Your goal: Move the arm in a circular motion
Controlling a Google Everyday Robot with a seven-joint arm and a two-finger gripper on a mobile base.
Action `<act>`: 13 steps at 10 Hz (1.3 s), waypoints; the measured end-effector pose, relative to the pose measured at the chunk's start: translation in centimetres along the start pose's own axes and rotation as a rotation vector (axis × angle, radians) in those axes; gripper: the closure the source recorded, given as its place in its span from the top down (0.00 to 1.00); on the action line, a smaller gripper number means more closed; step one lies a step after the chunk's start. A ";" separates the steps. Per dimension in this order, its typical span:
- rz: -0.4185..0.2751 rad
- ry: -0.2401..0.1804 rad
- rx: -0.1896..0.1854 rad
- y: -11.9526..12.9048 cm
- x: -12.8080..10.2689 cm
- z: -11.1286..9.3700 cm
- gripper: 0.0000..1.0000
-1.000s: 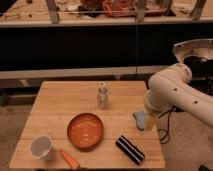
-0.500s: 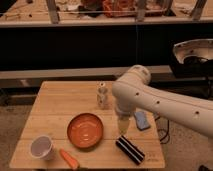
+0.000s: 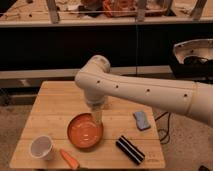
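Observation:
The arm [image 3: 145, 92] is a thick cream-white tube with small dark dots, reaching in from the right edge to an elbow [image 3: 95, 72] above the table's middle. From there a link drops down to the gripper [image 3: 97, 119], a narrow pale tip that hangs over the right rim of the orange bowl [image 3: 84, 132]. The small white bottle-like figure is hidden behind the arm.
The wooden table [image 3: 55, 105] holds a white cup [image 3: 42, 147] at front left, an orange carrot-like piece [image 3: 69, 159], a black striped block [image 3: 130, 149] at front right and a blue sponge [image 3: 141, 120]. A dark shelf unit runs behind the table.
The arm has swung left across the table; its elbow went from the right side to above the table's middle, and the tip now hangs at the bowl's right rim.

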 end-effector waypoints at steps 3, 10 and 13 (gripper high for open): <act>-0.062 -0.012 0.032 -6.9 0.9 0.4 0.80; 0.007 -0.026 0.103 -9.7 15.8 -1.2 0.80; 0.110 -0.032 0.107 -6.3 22.6 -0.8 0.80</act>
